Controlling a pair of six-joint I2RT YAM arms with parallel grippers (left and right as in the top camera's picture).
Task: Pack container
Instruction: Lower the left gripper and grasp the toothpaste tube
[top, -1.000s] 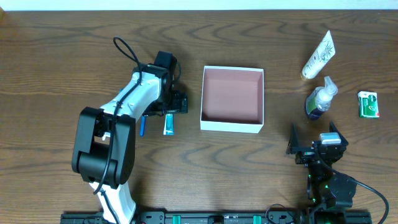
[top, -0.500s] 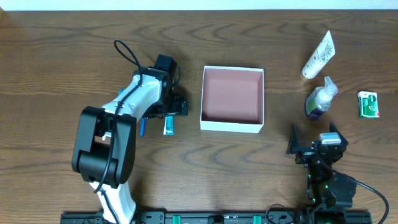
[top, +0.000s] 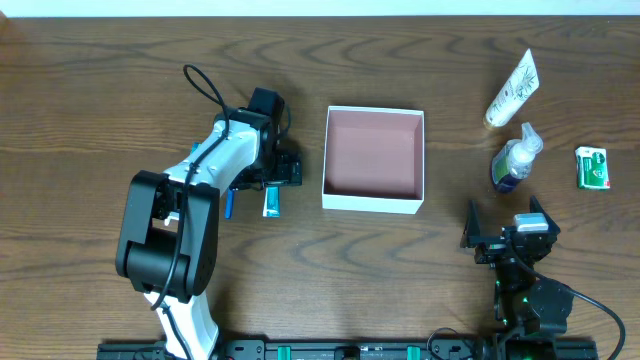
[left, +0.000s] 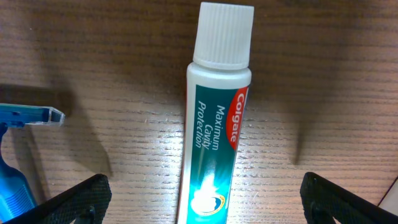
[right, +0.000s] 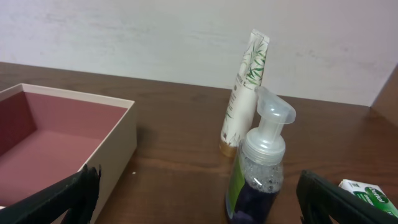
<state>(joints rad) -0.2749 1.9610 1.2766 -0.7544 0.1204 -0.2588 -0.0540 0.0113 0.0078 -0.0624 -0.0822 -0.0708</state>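
Note:
The container (top: 370, 204) is a white-walled square box with a reddish-brown inside, at the table's middle; its near corner shows in the right wrist view (right: 118, 140). My left gripper (top: 276, 178) hangs open to its left, over a teal Colgate toothpaste tube (top: 272, 202). In the left wrist view the tube (left: 214, 124) lies lengthwise between the spread fingers (left: 78, 200) of that gripper (left: 205, 186), cap away from the wrist, untouched. My right gripper (top: 505, 222) stands open and empty near the front right; in its wrist view the gripper (right: 199, 190) faces a pump bottle (right: 258, 168).
A blue razor (top: 228, 203) lies just left of the toothpaste (left: 18, 158). Right of the container stand the purple foam pump bottle (top: 515, 160), a white leaf-printed tube (top: 512, 88) (right: 245, 87) and a green box (top: 592, 167) (right: 367, 193).
The left gripper has shifted slightly towards the toothpaste tube, then held still. The right arm and all objects have stayed where they were.

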